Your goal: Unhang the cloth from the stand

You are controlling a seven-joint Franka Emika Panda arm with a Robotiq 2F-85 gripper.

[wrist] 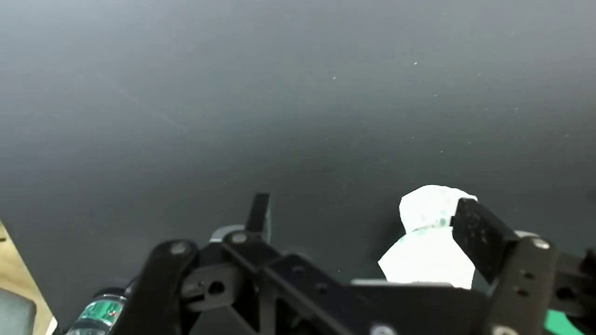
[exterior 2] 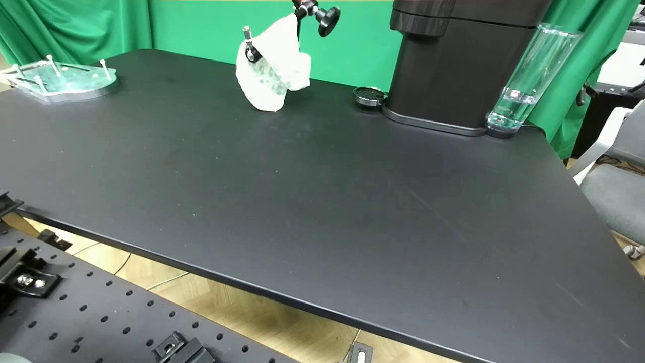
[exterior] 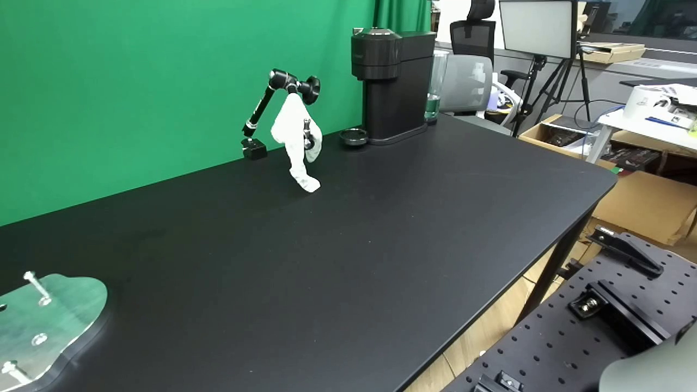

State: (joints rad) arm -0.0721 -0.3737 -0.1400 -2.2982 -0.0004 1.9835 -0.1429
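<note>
In both exterior views we see the white cloth (exterior: 294,120) hanging on the jointed black stand (exterior: 264,104), in front of the green backdrop (exterior: 136,98). In an exterior view it sits in the upper half, left of centre, its narrow end drooping low over the dark table (exterior: 381,261); whether that end touches, we cannot tell. In an exterior view we find the white cloth (exterior 2: 274,68) near the top of the frame, just left of the middle, with green marks on its folds. To its right, in both, we make out a small round dish (exterior: 354,138) just beside a black coffee machine (exterior: 400,81), and then a clear tank (exterior: 435,81) with liquid in its lower part. A clear pegged plate (exterior: 76,310) lies at lower left in an exterior view. In the wrist view the gripper (wrist: 365,209) reaches in from the bottom edge, its fingers (wrist: 482,237) spread wide, with the dark table and part of the white cloth showing between them. There the cloth shows at lower right, partly hidden behind the finger on that side.
</note>
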